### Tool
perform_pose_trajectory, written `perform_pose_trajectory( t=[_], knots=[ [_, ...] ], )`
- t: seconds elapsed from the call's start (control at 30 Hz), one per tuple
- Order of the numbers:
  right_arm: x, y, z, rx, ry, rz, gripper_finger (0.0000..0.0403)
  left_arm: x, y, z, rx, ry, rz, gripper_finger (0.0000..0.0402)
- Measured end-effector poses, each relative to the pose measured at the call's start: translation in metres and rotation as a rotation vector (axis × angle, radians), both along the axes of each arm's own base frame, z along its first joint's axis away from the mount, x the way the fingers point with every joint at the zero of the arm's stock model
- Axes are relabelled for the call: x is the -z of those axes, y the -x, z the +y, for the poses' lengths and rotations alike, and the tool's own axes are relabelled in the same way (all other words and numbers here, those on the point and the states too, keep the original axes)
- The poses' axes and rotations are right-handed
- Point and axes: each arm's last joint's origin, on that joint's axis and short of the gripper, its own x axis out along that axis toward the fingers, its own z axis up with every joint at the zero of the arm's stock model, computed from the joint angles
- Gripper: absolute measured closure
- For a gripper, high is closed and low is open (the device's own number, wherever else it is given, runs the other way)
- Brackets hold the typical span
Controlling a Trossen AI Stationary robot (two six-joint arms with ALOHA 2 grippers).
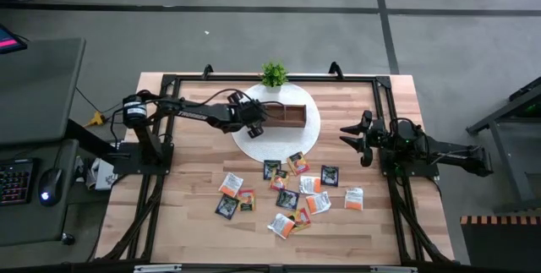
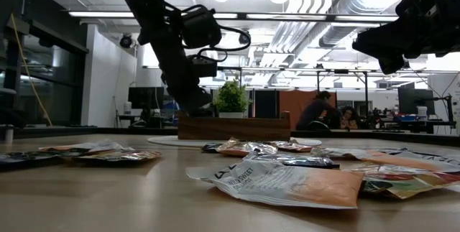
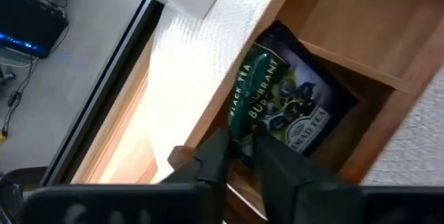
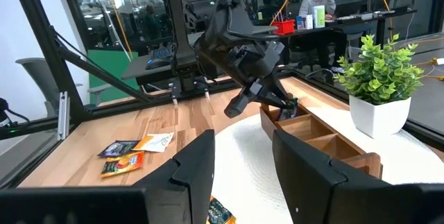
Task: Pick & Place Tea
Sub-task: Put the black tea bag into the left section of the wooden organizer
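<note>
The left gripper [image 3: 239, 156] releases a dark tea bag [image 3: 291, 106] in the tray's [image 1: 292, 117] nine-o'clock end compartment. The right gripper [image 1: 359, 138] waits, half open, at three o'clock.

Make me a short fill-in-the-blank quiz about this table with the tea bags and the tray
1. The left gripper is releasing a dark sachet in the wooden ____.
2. The wooden tray sits on a round ____ mat.
3. Just beyond the tray stands a small potted ____.
4. The right gripper hangs over the table's right side holding ____.

Missing words: tray; white; plant; nothing
</note>
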Motion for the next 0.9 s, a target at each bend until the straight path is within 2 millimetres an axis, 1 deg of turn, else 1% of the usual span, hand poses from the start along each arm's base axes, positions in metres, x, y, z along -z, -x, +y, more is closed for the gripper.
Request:
perform_pose_trajectory(
  t=[0.17, 0.33, 0.5, 0.7, 0.9],
  knots=[
    [0.000, 0.000, 0.000, 0.000, 0.000, 0.000, 0.0261, 0.000, 0.001, 0.003, -0.023, -0.026, 0.007, 0.0280],
    [0.000, 0.000, 0.000, 0.000, 0.000, 0.000, 0.0261, 0.000, 0.003, 0.003, -0.030, -0.043, 0.035, 0.0256],
    [0.000, 0.000, 0.000, 0.000, 0.000, 0.000, 0.0261, 0.000, 0.004, 0.003, -0.021, -0.058, 0.059, 0.0249],
    [0.000, 0.000, 0.000, 0.000, 0.000, 0.000, 0.0261, -0.007, 0.007, 0.003, -0.028, -0.100, 0.079, 0.0249],
    [0.000, 0.000, 0.000, 0.000, 0.000, 0.000, 0.0261, -0.028, 0.013, 0.001, -0.007, -0.112, 0.036, 0.0249]
  ],
)
